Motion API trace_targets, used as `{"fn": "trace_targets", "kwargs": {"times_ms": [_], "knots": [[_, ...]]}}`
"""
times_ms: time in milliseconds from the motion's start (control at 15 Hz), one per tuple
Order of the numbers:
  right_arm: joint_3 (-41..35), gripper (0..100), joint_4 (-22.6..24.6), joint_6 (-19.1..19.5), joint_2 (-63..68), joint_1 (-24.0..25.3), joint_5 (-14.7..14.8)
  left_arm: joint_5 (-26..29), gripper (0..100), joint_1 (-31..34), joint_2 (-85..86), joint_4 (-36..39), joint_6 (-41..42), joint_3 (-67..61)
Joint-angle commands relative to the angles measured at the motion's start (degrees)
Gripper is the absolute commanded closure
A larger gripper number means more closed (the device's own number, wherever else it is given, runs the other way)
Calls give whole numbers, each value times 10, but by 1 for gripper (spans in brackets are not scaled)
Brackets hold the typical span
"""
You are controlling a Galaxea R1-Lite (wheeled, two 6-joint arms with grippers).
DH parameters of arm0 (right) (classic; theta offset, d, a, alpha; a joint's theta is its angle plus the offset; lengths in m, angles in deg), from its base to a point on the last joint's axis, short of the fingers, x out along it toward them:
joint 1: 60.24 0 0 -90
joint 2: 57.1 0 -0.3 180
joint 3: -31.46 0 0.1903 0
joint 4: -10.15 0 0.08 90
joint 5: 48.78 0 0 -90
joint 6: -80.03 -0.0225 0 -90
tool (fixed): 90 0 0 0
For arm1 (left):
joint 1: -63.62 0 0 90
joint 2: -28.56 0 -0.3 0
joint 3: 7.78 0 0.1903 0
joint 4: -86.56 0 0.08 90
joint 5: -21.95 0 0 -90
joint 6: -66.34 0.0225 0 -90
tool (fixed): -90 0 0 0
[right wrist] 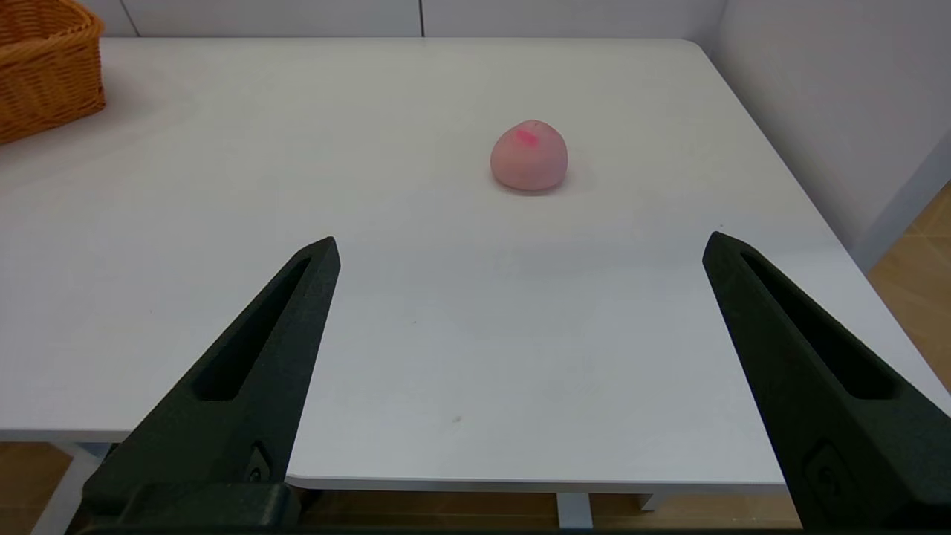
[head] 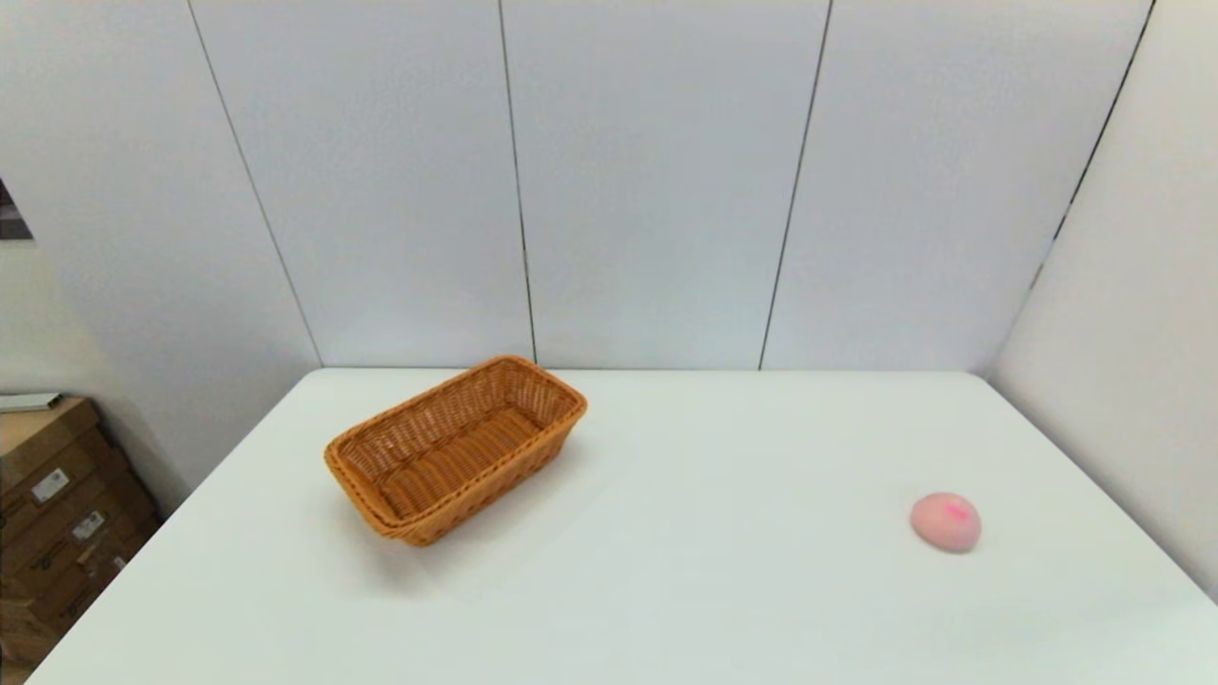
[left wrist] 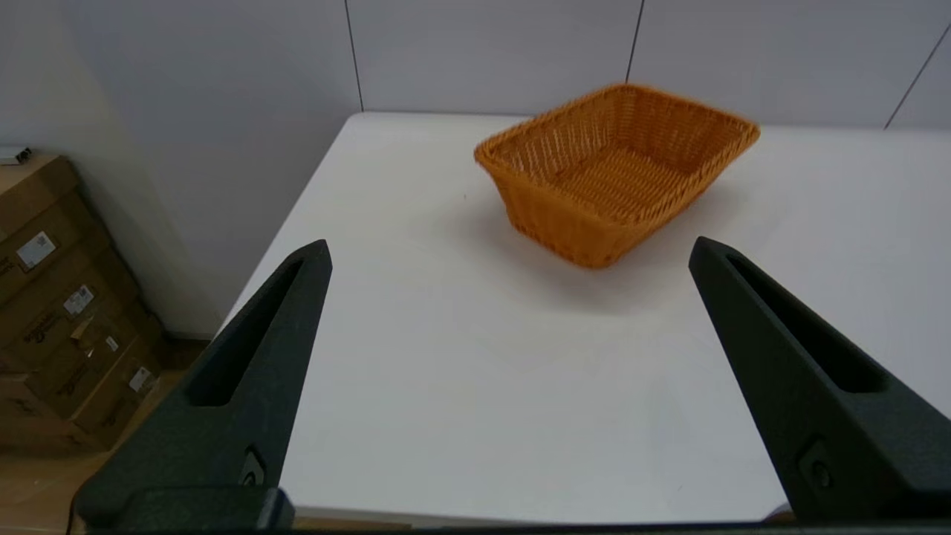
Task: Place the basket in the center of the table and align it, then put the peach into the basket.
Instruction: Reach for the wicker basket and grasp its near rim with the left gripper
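Note:
The orange-brown wicker basket (head: 457, 447) (left wrist: 617, 171) sits empty at the far left of the white table (head: 685, 571), turned at an angle to the table's edges. Far off on the right side lies the pale pink peach (head: 945, 521) (right wrist: 529, 156), its bright pink patch facing up. My left gripper (left wrist: 509, 256) hangs open over the table's near edge, well short of the basket. The right gripper (right wrist: 520, 249) is open too, held back near the front edge with the peach ahead of it. Neither arm shows in the head view.
Stacked cardboard boxes (head: 57, 495) (left wrist: 67, 312) stand on the floor left of the table. Grey wall panels close off the back and the right side. A corner of the basket (right wrist: 44, 67) shows in the right wrist view.

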State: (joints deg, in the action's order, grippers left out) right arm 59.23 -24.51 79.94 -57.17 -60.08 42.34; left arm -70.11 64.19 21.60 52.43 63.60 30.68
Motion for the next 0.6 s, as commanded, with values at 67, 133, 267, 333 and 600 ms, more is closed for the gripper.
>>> {"fn": "trace_targets", "kwargs": {"times_ms": [67, 133, 267, 333, 600], "knots": [[0, 0, 0, 0, 1, 0, 0, -3, 0, 35, -396, -10, -87, 302], [0, 0, 0, 0, 1, 0, 0, -13, 0, 34, -469, -16, -107, 345], [0, 0, -1, 0, 1, 0, 0, -73, 0, 3, -628, -39, -180, 422], [0, 0, -1, 0, 1, 0, 0, -101, 0, -23, -699, -61, -232, 454], [0, 0, -1, 0, 1, 0, 0, -110, 0, -63, -932, -139, -355, 557]]}}
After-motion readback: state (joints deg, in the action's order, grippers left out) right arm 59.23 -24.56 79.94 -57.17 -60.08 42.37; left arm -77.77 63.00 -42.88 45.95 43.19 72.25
